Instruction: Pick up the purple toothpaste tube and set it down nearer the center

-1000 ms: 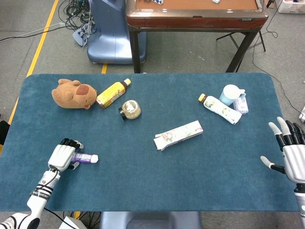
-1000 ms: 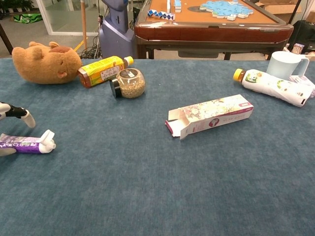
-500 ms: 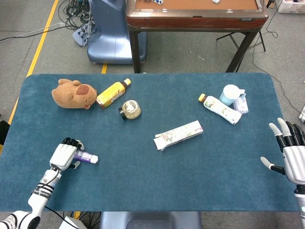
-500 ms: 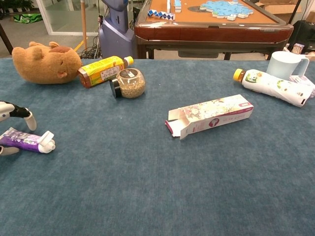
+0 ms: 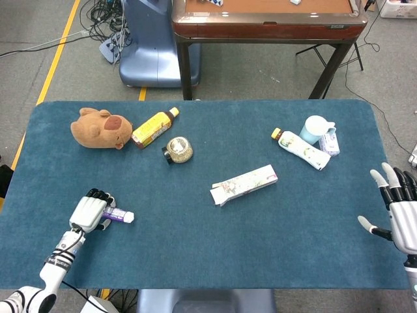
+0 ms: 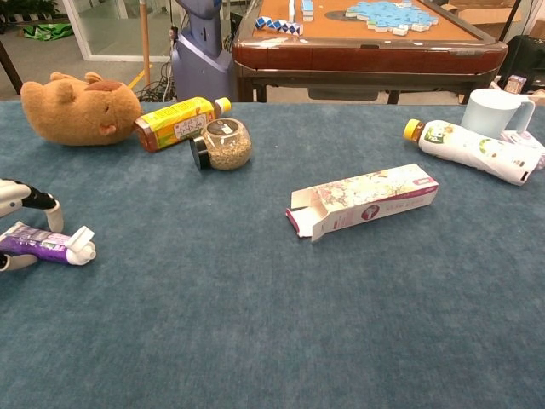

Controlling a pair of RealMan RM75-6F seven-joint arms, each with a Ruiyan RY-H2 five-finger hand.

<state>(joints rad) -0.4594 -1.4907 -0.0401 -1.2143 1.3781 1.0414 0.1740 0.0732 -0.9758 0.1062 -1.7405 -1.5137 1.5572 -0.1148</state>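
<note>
Left hand (image 5: 88,211) sits over the tail of the purple toothpaste tube (image 6: 44,244) near the tabletop's (image 5: 195,248) left front corner, fingers curled around it, gripping; over the last second the tube's tail has swung away from the front edge, and its white cap looks at or near the cloth. Judgement: the grasp is taking and the lift not yet begun; the carry toward the center is all ahead. Count, left to right: one plush toy (image 5: 100,128) and one yellow bottle (image 5: 153,127) by the far left edge, one round jar (image 5: 177,150) just beside the bottle, one flowered carton (image 5: 244,184) near the middle, open at its left end; toward the far right corner one white bottle (image 5: 302,149), one pale blue cup (image 5: 315,128), one small packet (image 5: 330,145). Right hand (image 5: 399,210) hangs at the right edge, fingers spread, holding nothing, almost unmoved.
</note>
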